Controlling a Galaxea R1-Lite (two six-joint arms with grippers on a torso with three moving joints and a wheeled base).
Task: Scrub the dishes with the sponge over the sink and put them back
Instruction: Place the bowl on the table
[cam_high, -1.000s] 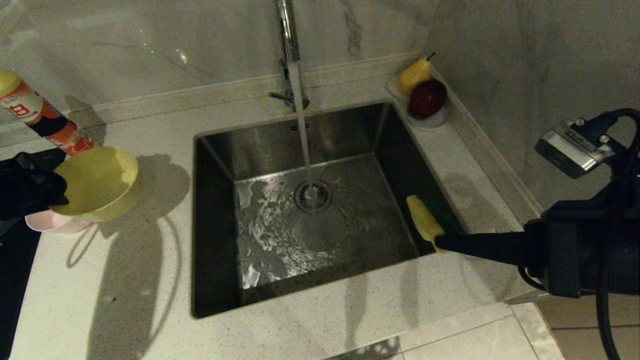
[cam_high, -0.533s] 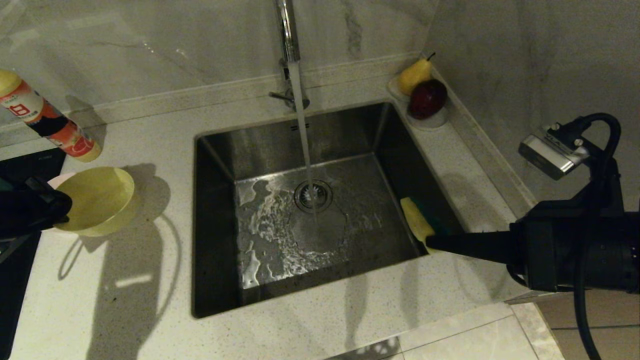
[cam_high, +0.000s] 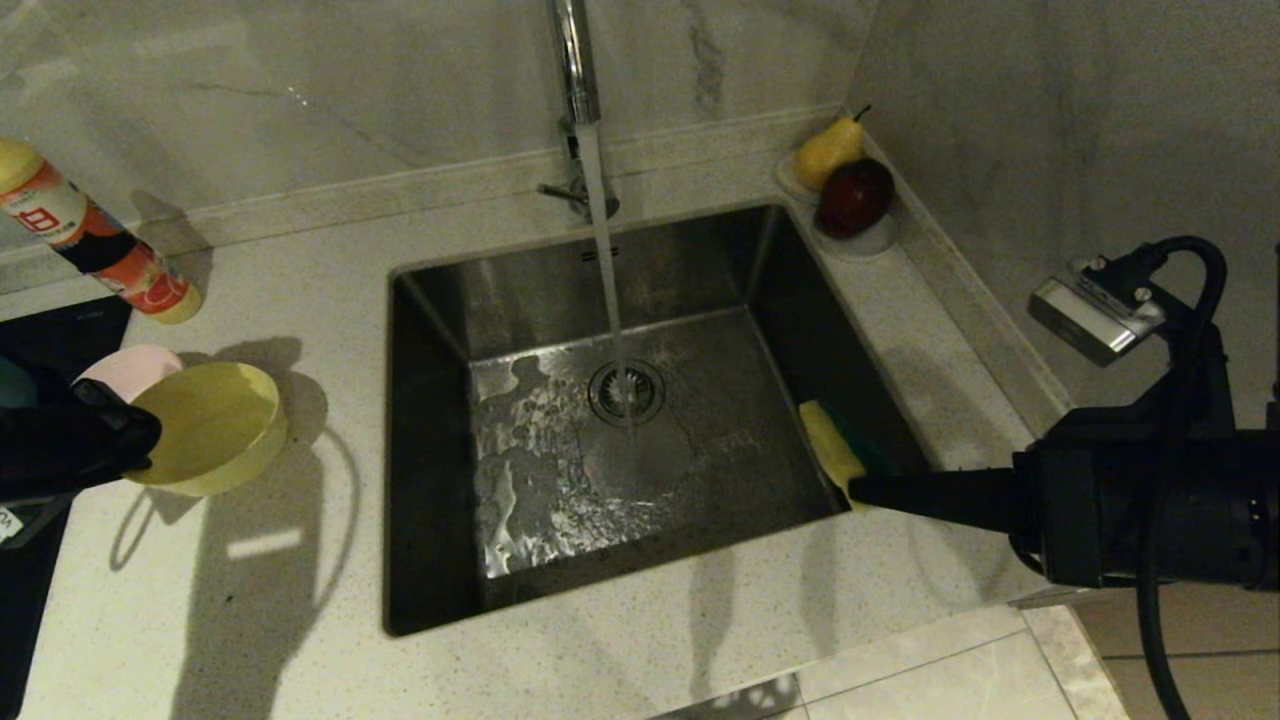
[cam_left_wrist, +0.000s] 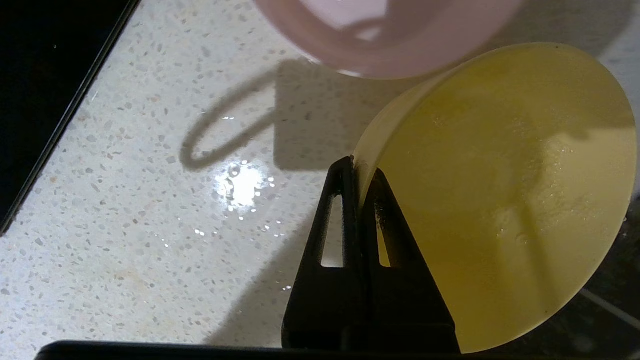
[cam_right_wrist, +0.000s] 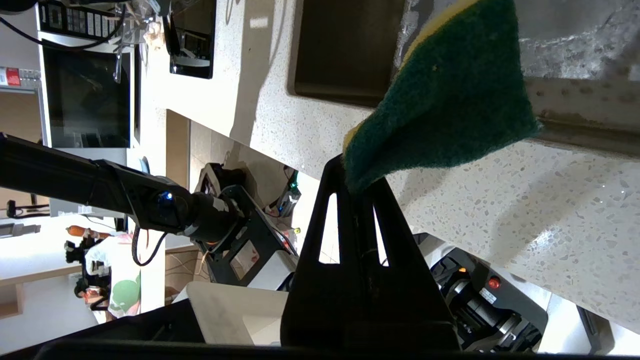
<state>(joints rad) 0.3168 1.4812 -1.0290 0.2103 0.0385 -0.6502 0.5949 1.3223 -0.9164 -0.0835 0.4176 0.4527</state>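
Since the earlier frames, the round yellow plastic bowl has been carried lower and a little toward the sink, and the pale pink plastic bowl, previously half hidden beneath it, is now seen behind it on the speckled white stone counter. The yellow bowl is held tilted above the counter by the left gripper, whose jaws are pinched on its rim. The small rectangular sponge with a dark green scouring face on a yellow body is clamped at one corner by the right gripper and has been moved slightly left, just inside the right wall of the square brushed steel sink, where water is running from the chrome faucet.

The step in hand is judged to be the setting down of the yellow bowl on the counter. Next, the bowl must be lowered onto the counter beside the pink bowl and let go.
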